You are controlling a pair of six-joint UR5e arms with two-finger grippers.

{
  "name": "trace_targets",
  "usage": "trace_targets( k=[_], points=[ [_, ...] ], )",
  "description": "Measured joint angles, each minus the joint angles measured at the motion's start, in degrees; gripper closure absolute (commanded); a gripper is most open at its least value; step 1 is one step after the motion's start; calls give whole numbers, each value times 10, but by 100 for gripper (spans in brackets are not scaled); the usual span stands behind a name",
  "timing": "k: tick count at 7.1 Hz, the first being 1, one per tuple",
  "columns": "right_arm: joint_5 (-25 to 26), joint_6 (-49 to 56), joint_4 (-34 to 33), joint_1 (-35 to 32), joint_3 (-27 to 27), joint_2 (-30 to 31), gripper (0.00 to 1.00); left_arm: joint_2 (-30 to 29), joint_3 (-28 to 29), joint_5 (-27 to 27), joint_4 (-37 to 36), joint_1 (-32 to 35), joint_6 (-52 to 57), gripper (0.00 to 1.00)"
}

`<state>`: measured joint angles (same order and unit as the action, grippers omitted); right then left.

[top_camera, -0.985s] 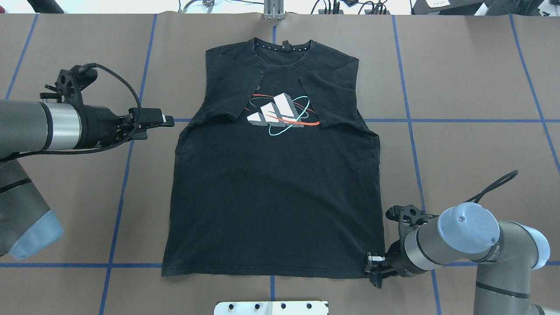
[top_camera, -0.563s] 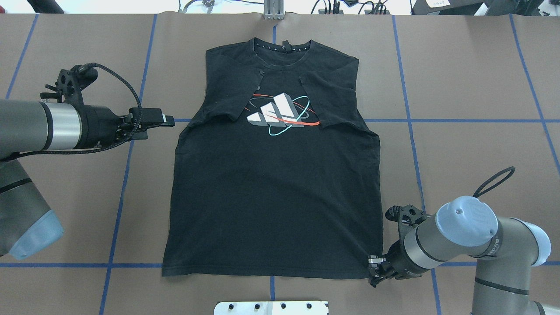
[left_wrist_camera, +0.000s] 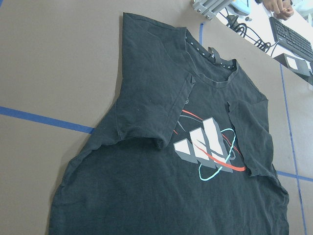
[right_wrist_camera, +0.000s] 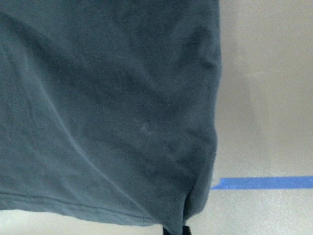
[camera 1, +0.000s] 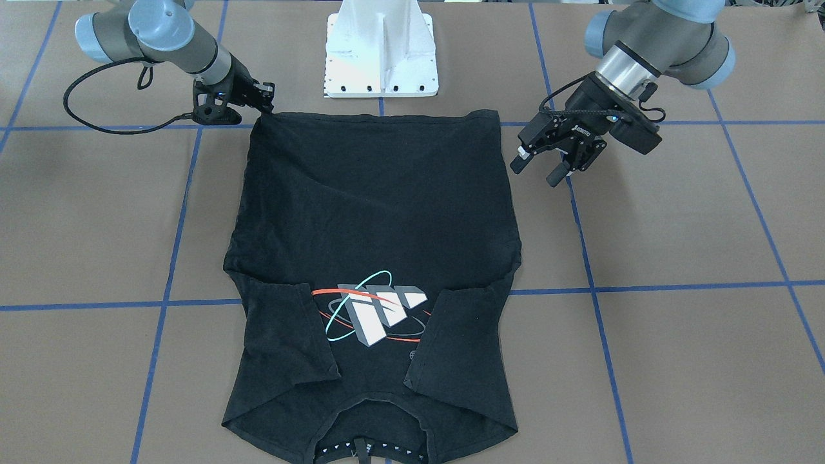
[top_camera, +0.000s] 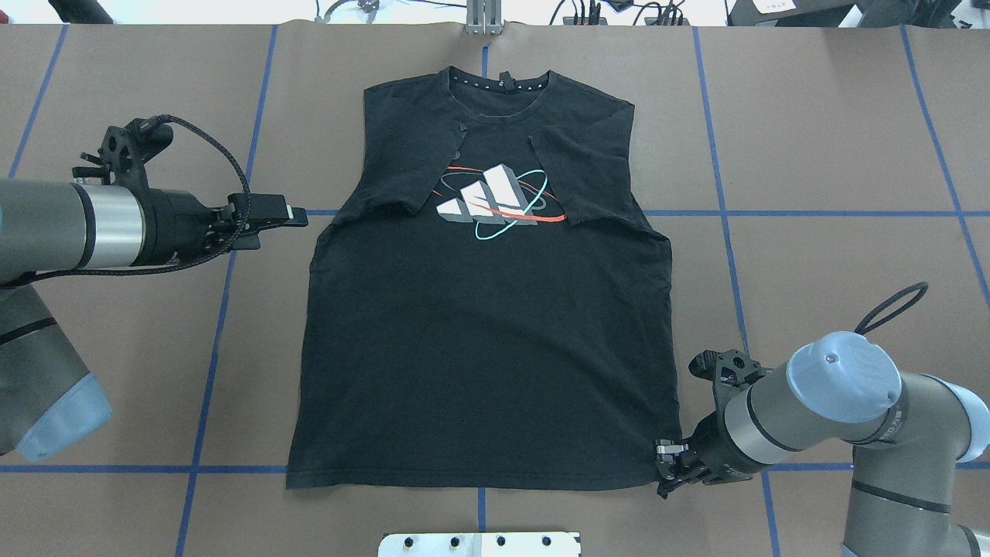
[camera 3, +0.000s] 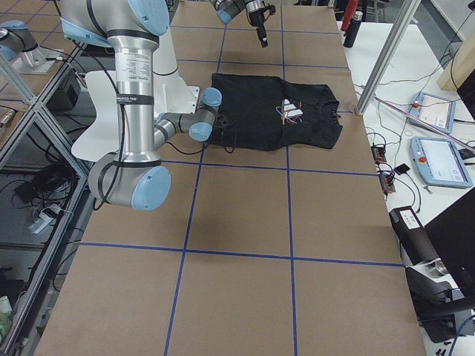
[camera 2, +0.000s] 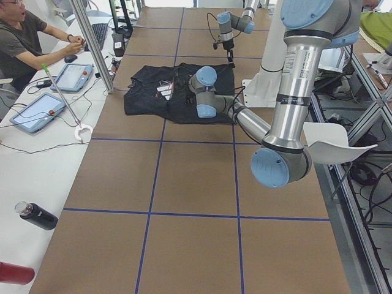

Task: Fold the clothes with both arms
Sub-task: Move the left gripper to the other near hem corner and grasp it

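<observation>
Black short-sleeved T-shirt (top_camera: pixel 487 348) lies flat on the brown paper-covered table (top_camera: pixel 835 155) with its blue tape grid. White block graphic with red and cyan rings (top_camera: pixel 495 203) faces up, collar away from the robot, both sleeves folded in over the chest. Right black two-finger gripper (top_camera: pixel 668 469) is at the hem corner on the robot's right, fingers pinching the fabric; creases fan out from that corner. Left black two-finger gripper (camera 1: pixel 534 174) is raised beside the shirt's left edge, not touching, fingers spread.

Left gripper (camera 1: pixel 535 174) agape, right gripper (camera 1: pixel 265 107) clamped.
</observation>
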<state>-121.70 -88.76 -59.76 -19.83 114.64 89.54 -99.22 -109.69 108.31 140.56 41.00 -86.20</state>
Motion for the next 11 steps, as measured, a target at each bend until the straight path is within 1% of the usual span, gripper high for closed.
trace_targets(
  k=[1, 2, 5, 7, 9, 11],
  points=[
    [-3, -2, 0, -6, 12, 1, 100, 3, -2, -1, 1, -18, -21, 1],
    [-6, -11, 1, -9, 23, 0, 100, 14, -6, -11, 3, -52, -45, 1],
    [-14, -26, 7, -11, 34, -6, 100, 88, -45, -52, 4, -171, -87, 1],
    [-17, -27, 8, -15, 46, -7, 100, 110, -46, -101, -2, -239, -111, 1],
    [-18, -27, 8, -17, 54, -7, 100, 111, -43, -121, -25, -268, -119, 1],
    [-18, -27, 8, -18, 55, -7, 100, 108, -33, -124, -37, -282, -123, 1]
  ],
)
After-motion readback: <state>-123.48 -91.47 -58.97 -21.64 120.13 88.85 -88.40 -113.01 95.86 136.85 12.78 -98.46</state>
